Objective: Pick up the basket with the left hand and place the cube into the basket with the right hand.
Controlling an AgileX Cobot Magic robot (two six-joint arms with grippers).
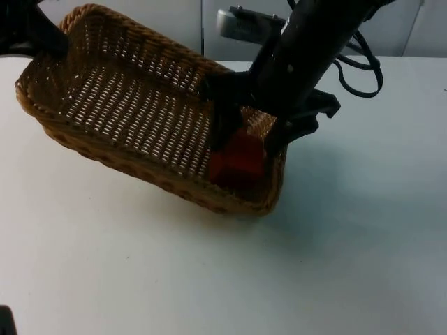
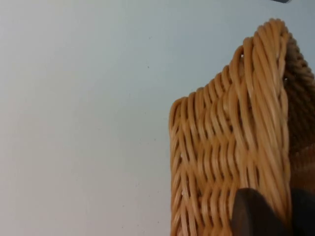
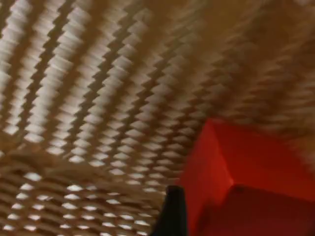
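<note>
A woven wicker basket (image 1: 119, 105) hangs tilted above the white table, its left end higher. My left gripper (image 1: 42, 35) is shut on the rim at that far left corner; in the left wrist view its fingertips (image 2: 251, 216) pinch the basket wall (image 2: 221, 147). My right gripper (image 1: 248, 143) reaches down into the basket's right end. It is shut on the red cube (image 1: 237, 164), which sits low against the basket floor near the right wall. In the right wrist view the red cube (image 3: 246, 172) lies right beside a black fingertip (image 3: 172, 211), over the weave (image 3: 98, 98).
The white table (image 1: 335, 244) stretches bare in front of and to the right of the basket. The grey partition wall (image 1: 181, 21) stands behind the basket.
</note>
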